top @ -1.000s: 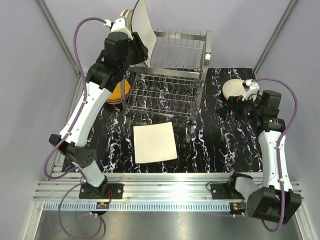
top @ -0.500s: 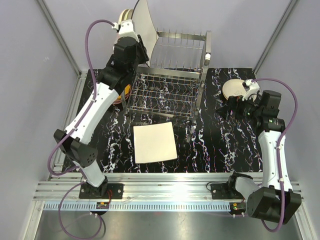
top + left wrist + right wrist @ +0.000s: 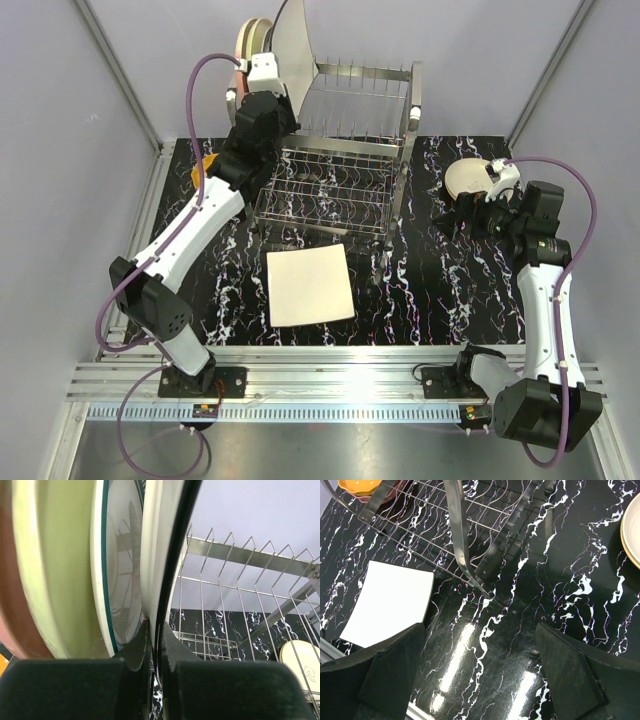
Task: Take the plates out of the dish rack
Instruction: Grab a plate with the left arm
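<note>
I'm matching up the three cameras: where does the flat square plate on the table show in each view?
Top external: square plate at centre, just nearer than the dish rack.
Left wrist: not in view.
Right wrist: left side, middle height.
Shared landmark: the dish rack's chrome wires, seen in all three.

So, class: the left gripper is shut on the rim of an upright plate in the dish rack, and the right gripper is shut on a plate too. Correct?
No. The right gripper is open and holds nothing, as the right wrist view shows. The left gripper is indeed shut on the upright plate rim in the dish rack.
</note>
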Motion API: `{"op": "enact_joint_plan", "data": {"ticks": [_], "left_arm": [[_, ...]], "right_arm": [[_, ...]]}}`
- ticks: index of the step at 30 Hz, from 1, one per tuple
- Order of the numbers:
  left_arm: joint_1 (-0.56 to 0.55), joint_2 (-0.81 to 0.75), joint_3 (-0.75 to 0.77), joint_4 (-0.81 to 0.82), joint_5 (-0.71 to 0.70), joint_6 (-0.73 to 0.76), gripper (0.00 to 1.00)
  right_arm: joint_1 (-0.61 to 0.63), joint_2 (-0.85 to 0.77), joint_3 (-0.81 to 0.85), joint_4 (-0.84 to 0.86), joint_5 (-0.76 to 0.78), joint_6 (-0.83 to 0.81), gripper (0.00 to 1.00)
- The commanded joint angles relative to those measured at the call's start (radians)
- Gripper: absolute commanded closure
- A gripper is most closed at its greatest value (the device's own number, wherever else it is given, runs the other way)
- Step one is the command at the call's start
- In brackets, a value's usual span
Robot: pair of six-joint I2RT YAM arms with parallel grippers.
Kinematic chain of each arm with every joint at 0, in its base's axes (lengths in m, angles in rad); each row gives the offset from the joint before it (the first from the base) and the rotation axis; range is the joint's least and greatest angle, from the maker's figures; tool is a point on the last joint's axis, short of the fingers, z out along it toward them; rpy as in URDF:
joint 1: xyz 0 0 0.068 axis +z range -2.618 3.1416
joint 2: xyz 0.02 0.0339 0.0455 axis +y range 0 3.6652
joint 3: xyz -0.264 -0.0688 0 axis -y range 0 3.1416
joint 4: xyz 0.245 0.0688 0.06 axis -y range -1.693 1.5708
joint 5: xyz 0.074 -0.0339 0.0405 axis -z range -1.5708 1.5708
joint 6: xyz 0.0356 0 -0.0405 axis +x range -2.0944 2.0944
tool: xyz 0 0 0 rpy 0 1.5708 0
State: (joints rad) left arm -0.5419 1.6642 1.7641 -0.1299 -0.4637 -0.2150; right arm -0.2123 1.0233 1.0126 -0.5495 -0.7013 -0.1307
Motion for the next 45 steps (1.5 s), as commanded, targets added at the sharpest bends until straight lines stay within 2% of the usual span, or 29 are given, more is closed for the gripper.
{"op": "enact_joint_plan", "data": {"ticks": [1,16,27,45], "left_arm": [[0.003,-0.058,-0.034,0.205,-0.013,0.078,1.0],[0.002,-0.086,-0.019,0.368,-0.038,0.124,1.0],[-0.018,-0.055,0.069,0.335,-0.072,0.285,1.0],[-0.03,-0.015,0.176,0.343,-0.115,0.367,1.0]], "right_arm": [[-0.001,-0.023,-0.002,0.037,-0.017,-0.006,0.0],[-0.001,-0.034,-0.006,0.039,-0.012,-0.014,0.0],[-0.001,-0.032,-0.008,0.043,-0.006,-0.014,0.0],[-0.001,-0.032,-0.011,0.045,0.003,-0.02,0.0]]}}
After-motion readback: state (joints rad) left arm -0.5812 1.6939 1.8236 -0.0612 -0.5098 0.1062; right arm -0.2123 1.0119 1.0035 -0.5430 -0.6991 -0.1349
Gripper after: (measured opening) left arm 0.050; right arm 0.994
